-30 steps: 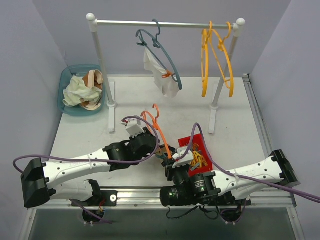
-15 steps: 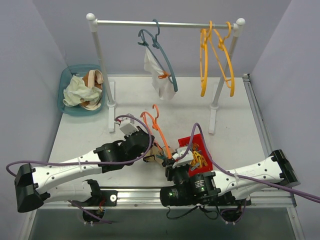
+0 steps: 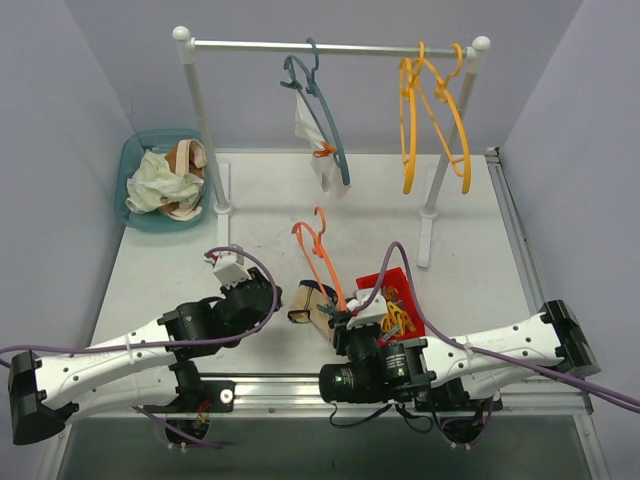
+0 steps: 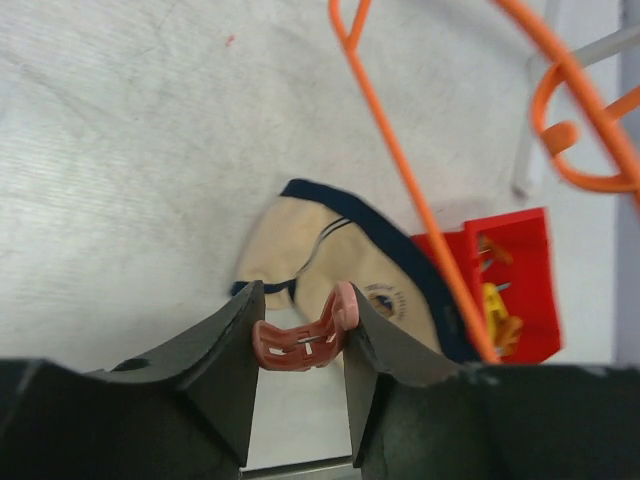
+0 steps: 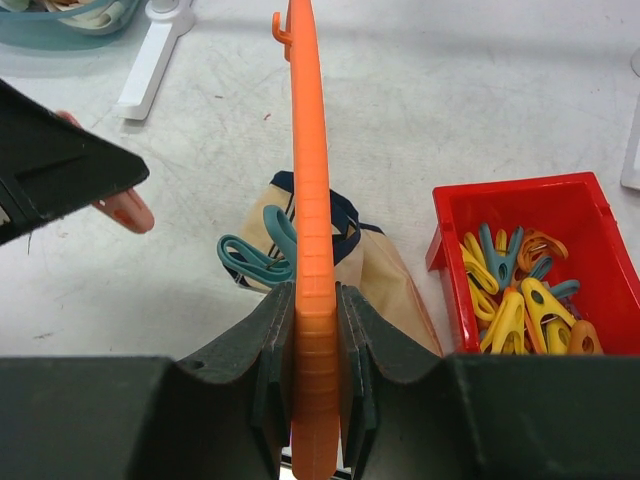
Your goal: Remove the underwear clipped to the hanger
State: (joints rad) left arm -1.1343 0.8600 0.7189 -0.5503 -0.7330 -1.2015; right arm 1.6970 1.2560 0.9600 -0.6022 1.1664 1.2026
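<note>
from above, the cream brief [image 3: 306,300] hangs from the orange hanger [image 3: 320,255]; the white brief [image 3: 306,125] hangs on the rack [image 3: 250,46]. left wrist: our left end effector [image 4: 300,305] pinches a salmon clip [image 4: 298,343], brief just ahead. right wrist: the right end effector [image 5: 315,300] clamps the hanger, a teal clip [image 5: 255,258] just beyond. soft and light; we'd take a bunched edge.

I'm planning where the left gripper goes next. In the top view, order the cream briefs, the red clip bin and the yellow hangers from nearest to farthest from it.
Measured from the left gripper, which holds a pink clip:
1. Cream briefs, hanging just to its right.
2. Red clip bin, farther right, past the briefs.
3. Yellow hangers, at the far back right, hanging on the rail.
</note>
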